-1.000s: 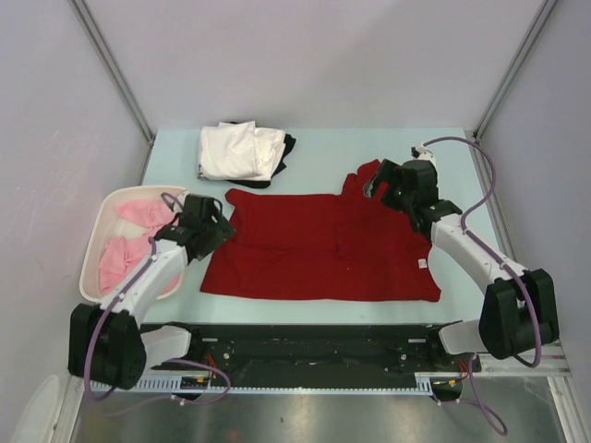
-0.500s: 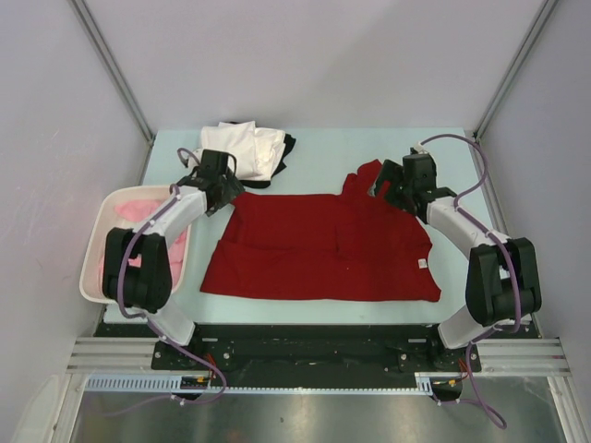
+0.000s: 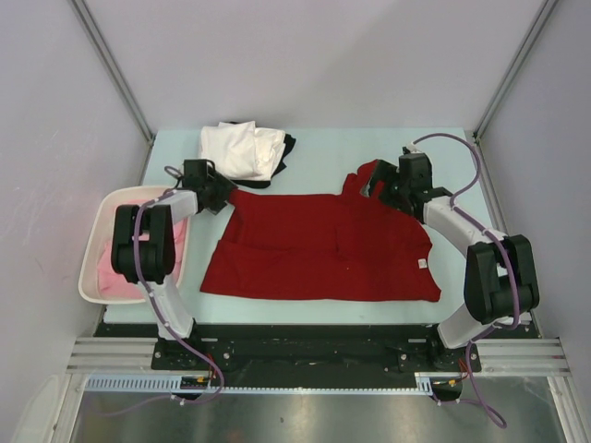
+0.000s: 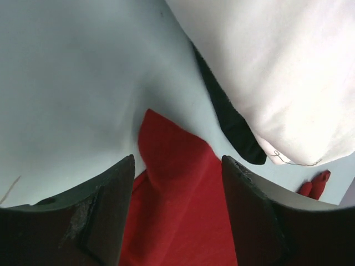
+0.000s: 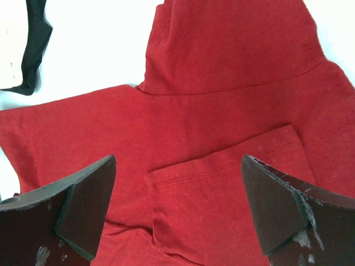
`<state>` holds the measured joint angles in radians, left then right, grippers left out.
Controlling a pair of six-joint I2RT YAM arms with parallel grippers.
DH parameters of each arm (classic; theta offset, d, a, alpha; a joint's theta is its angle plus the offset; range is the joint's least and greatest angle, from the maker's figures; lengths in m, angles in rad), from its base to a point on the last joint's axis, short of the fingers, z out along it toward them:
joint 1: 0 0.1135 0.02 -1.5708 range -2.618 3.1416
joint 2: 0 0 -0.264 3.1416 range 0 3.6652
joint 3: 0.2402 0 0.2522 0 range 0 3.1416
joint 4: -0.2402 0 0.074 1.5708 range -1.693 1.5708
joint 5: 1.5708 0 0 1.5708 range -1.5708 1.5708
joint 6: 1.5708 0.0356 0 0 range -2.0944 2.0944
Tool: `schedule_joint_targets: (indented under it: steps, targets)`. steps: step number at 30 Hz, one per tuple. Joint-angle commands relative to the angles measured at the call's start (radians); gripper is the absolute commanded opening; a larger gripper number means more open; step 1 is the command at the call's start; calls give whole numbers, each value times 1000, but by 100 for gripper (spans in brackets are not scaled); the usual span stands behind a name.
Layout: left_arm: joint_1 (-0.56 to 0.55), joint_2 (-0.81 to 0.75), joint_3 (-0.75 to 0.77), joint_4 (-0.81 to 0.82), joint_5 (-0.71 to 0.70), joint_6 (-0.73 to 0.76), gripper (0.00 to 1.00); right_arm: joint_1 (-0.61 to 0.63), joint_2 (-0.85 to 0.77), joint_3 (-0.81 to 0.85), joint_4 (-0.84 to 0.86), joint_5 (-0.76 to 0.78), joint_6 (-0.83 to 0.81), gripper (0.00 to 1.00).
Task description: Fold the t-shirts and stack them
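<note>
1. Now the dark red t-shirt (image 3: 323,249) lies flat on the table (image 3: 323,148). Its long axis runs left to right, with the hem toward the left arm and the collar toward the right arm.
2. Over its far hem corner stands the left gripper (image 4: 177,166), jaws apart and holding nothing; the corner shows between them.
3. Above the far sleeve hovers the right gripper (image 5: 177,166), wide open and empty.
</note>
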<state>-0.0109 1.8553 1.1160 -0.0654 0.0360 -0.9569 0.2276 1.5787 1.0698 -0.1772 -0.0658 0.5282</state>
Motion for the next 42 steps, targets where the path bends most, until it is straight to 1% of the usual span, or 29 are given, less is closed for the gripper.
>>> schedule_joint_targets:
  steps: [1,5,6,9,11,15,19,23,25,26,28,31,42]
  targets:
    - [8,71,-2,88,99,-80,67,10,20,39,31,-15,-22,100]
    - [8,105,22,73,107,-88,59,15,30,39,25,-9,-23,100]
    - [8,107,28,31,99,-74,57,19,35,39,25,-11,-23,100]
    - [8,85,54,-48,56,-45,56,32,40,39,27,-5,-25,100]
    - [8,52,74,-117,21,-26,57,38,43,39,27,-5,-25,100]
    - [8,-1,103,-197,-69,4,59,53,40,39,35,-8,-25,100]
    - [8,-30,143,-270,-105,24,60,59,27,41,27,-11,-20,100]
    - [8,-30,206,-350,-171,67,60,68,14,39,22,-5,-22,100]
    - [-7,-12,264,-428,-218,86,61,72,6,39,21,-3,-25,100]
    - [-14,-4,281,-453,-273,102,61,73,4,39,19,-3,-25,100]
    - [-30,21,318,-499,-309,110,61,76,1,39,19,-6,-25,100]
    - [-37,42,315,-498,-318,112,61,75,1,39,18,-11,-27,100]
    - [-66,113,303,-450,-280,96,61,75,20,36,19,-20,-27,100]
